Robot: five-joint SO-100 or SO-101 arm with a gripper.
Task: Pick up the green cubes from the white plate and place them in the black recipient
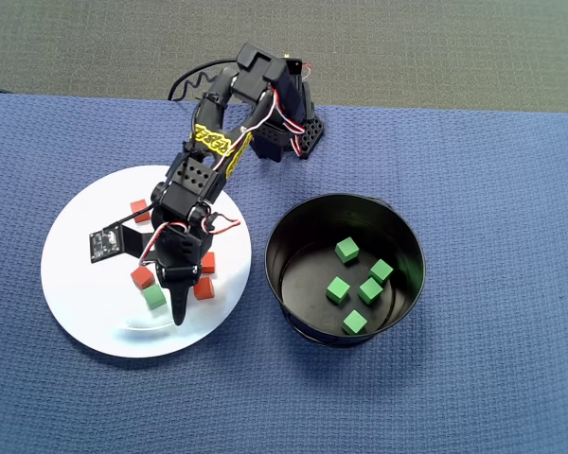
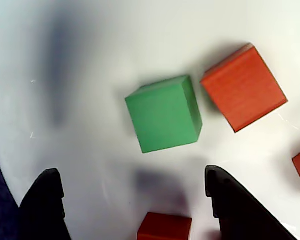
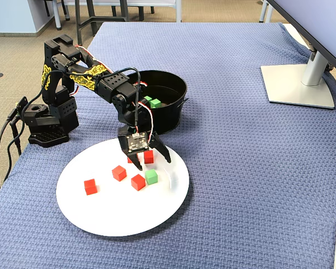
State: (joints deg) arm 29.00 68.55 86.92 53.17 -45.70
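Matte green cube [image 2: 164, 113] on white plate [image 2: 90, 50].

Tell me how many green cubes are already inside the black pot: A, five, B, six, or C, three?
A: the overhead view shows five green cubes lying in the black pot, and one last green cube on the white plate under the open gripper.

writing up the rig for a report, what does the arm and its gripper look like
The arm is black plastic in blocky segments, with yellow patterned tape on its upper links and loose red, white and black wires along it. The gripper has two tapered black fingers, with a small bare camera board at the wrist.
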